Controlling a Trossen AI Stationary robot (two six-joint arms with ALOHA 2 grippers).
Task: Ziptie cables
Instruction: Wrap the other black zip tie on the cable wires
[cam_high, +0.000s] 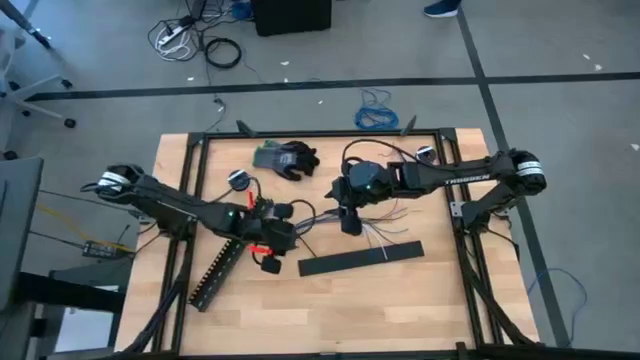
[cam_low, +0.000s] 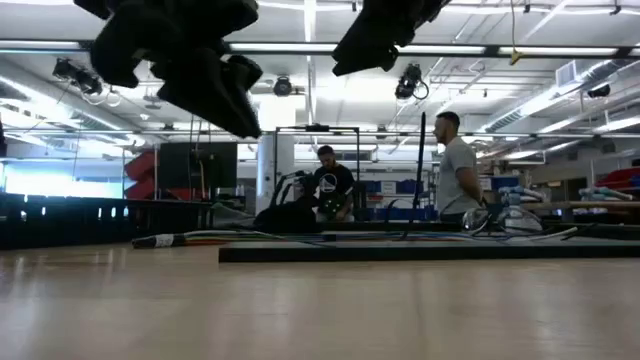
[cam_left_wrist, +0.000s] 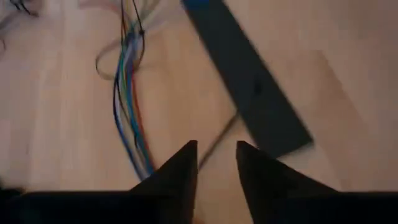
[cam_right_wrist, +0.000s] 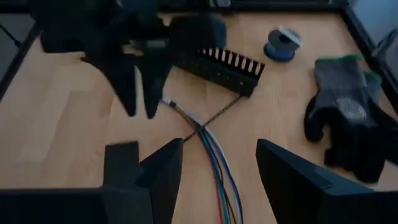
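Both arms over mid-table, nothing gripped.

Left gripper (cam_left_wrist: 216, 163): fingers parted by a narrow gap, empty, hanging well above the wood. Directly ahead of the tips a thin black ziptie (cam_left_wrist: 219, 132) lies on the table, running toward the wide flat black bar (cam_left_wrist: 249, 78). Cables (cam_left_wrist: 129, 87) lie flat beside it, blue/green/white/red strands side by side, not tied.

Right gripper (cam_right_wrist: 219, 163): fingers spread wide, empty, above the cables (cam_right_wrist: 214, 158). In its view the ziptie (cam_right_wrist: 214, 119) crosses over the wire bundle close to the end of the black slotted duct (cam_right_wrist: 225, 70).

High view: cables (cam_high: 385, 226) fan out between the two grippers, just above the flat bar (cam_high: 361, 258). Dark work glove (cam_high: 287, 158) and a small wire spool (cam_right_wrist: 280, 42) sit apart near the far edge.
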